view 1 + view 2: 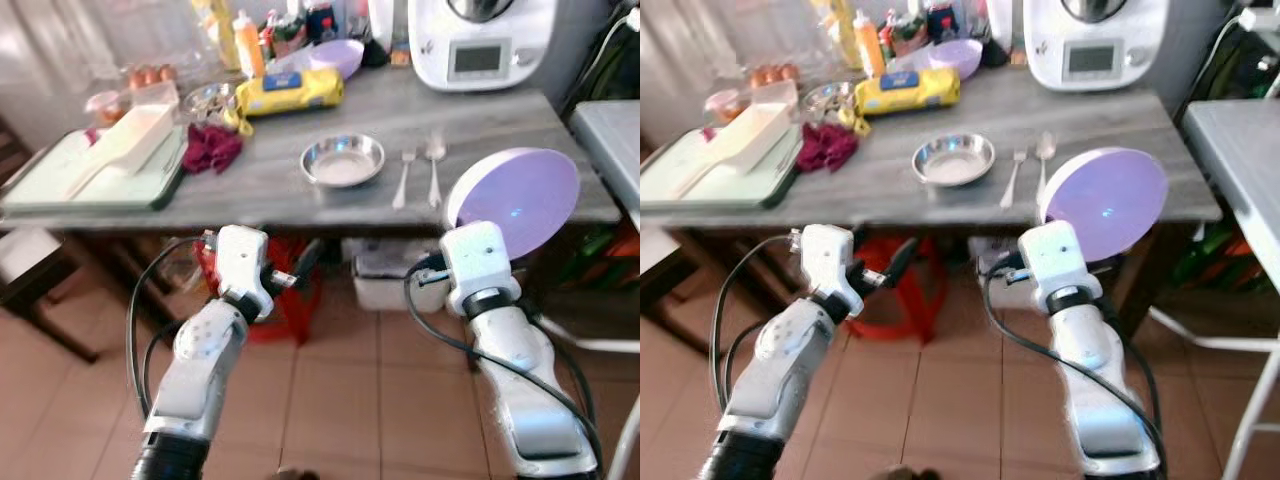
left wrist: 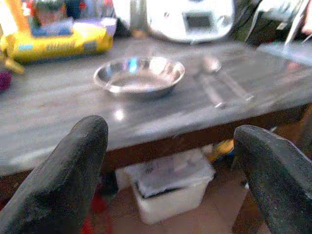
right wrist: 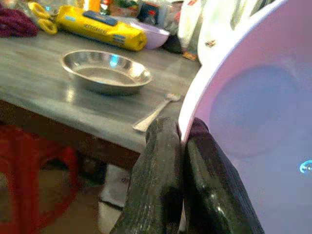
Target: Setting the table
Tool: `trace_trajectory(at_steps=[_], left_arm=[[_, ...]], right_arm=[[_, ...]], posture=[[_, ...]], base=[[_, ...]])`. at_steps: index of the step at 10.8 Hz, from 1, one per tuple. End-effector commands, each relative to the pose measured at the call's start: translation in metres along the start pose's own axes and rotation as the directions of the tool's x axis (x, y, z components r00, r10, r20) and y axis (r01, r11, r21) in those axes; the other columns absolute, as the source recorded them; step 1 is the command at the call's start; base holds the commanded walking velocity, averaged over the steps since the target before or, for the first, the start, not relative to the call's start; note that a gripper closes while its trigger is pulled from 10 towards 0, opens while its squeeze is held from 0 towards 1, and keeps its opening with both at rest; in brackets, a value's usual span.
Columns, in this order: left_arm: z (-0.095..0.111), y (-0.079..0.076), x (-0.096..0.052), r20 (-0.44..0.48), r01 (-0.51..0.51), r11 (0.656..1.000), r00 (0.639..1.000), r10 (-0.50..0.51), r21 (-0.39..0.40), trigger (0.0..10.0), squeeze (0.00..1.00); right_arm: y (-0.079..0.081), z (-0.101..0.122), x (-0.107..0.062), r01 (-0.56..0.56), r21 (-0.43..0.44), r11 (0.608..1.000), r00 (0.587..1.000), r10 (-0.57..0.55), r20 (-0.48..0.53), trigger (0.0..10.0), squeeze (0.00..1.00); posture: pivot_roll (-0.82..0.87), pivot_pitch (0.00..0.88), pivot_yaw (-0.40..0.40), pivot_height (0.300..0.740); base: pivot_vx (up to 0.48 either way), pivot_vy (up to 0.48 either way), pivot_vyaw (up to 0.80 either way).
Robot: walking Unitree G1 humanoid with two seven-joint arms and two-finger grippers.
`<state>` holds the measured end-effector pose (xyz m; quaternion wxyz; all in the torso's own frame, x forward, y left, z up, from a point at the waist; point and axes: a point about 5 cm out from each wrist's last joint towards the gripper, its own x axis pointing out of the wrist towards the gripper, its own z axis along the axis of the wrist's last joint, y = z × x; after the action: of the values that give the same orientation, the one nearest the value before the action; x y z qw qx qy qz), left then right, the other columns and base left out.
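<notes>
Lilac plastic, smooth and round: the plate [image 1: 518,199] is pinched by its rim in the right end effector [image 3: 181,141], fingers [image 3: 158,165] clamped on it, and held tilted on edge off the near right corner of the grey wood-grain surface [image 1: 260,185], not yet laid. Already out are a shallow, shiny steel bowl [image 1: 342,160] and, just to its right, a metal fork [image 1: 403,176] and spoon [image 1: 434,166] lying side by side, so the setting looks part done, with the plate still to go down, likely near the cutlery. The left end effector [image 2: 170,161] is held just off the surface's near edge, its matte black fingers [image 2: 68,175] spread apart and holding nothing. Clutter behind includes a yellow packet [image 1: 288,92], a crumpled dark red cloth [image 1: 210,148] and a pale green tray [image 1: 60,185].
</notes>
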<state>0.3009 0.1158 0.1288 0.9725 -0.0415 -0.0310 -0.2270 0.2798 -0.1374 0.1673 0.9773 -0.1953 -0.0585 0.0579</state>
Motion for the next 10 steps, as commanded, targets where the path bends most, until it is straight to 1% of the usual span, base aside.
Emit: trace_trajectory(at_steps=[1,2,4,5,6,7,8,9,10], left_arm=[[0.002,0.001,0.0,0.0,-0.008,1.0,1.0,0.008,0.009,10.0,0.0],[0.002,0.001,0.0,0.003,-0.016,1.0,1.0,0.016,0.008,10.0,0.0],[0.007,0.003,-0.001,0.037,-0.036,0.999,0.999,0.036,0.011,10.0,0.0],[0.012,0.009,-0.006,0.074,-0.091,0.994,0.993,0.087,0.056,10.0,0.0],[0.009,0.017,-0.013,0.07,-0.181,0.98,0.982,0.175,0.088,10.0,0.0],[0.008,0.02,-0.016,0.07,-0.204,0.973,0.978,0.198,0.103,10.0,0.0],[0.004,0.028,-0.029,0.059,-0.274,0.951,0.962,0.268,0.146,10.0,0.0],[-0.002,0.035,-0.041,0.039,-0.315,0.934,0.949,0.313,0.168,10.0,0.0],[-0.009,0.042,-0.053,0.016,-0.335,0.924,0.941,0.338,0.186,10.0,0.0]], right_arm=[[0.0,0.004,0.0,-0.006,-0.003,1.0,1.0,0.006,0.019,10.0,0.0],[-0.001,0.004,0.0,-0.006,-0.016,1.0,1.0,0.006,0.024,10.0,0.0],[-0.005,0.007,-0.002,0.013,-0.024,1.0,0.999,-0.013,0.034,10.0,0.0],[-0.01,0.006,-0.005,0.038,-0.024,0.999,0.999,-0.037,0.032,10.0,0.0],[-0.016,0.002,-0.011,0.063,-0.026,0.998,0.998,-0.062,0.021,10.0,0.0],[-0.018,0.0,-0.013,0.072,-0.026,0.997,0.997,-0.072,0.017,10.0,0.0],[-0.027,-0.001,-0.023,0.123,-0.021,0.992,0.992,-0.123,0.024,10.0,0.0],[-0.035,-0.004,-0.033,0.176,-0.003,0.984,0.984,-0.176,0.02,10.0,0.0],[-0.042,-0.013,-0.049,0.219,0.018,0.976,0.976,-0.218,-0.024,10.0,0.0]], posture=[[-0.13,0.094,0.136,0.74],[-0.13,0.093,0.135,0.74],[-0.13,0.096,0.134,0.74],[-0.14,0.097,0.134,0.74],[-0.14,0.099,0.136,0.74],[-0.14,0.098,0.137,0.74],[-0.14,0.098,0.137,0.74],[-0.14,0.1,0.136,0.74],[-0.14,0.102,0.136,0.74]], base=[[0.0,0.0,0.0],[0.0,0.0,0.0],[0.0,0.0,0.0],[0.0,0.0,0.0],[0.0,0.0,0.0],[0.0,0.0,0.0],[0.0,0.0,0.0],[0.0,0.0,0.0],[0.0,0.0,0.0]])
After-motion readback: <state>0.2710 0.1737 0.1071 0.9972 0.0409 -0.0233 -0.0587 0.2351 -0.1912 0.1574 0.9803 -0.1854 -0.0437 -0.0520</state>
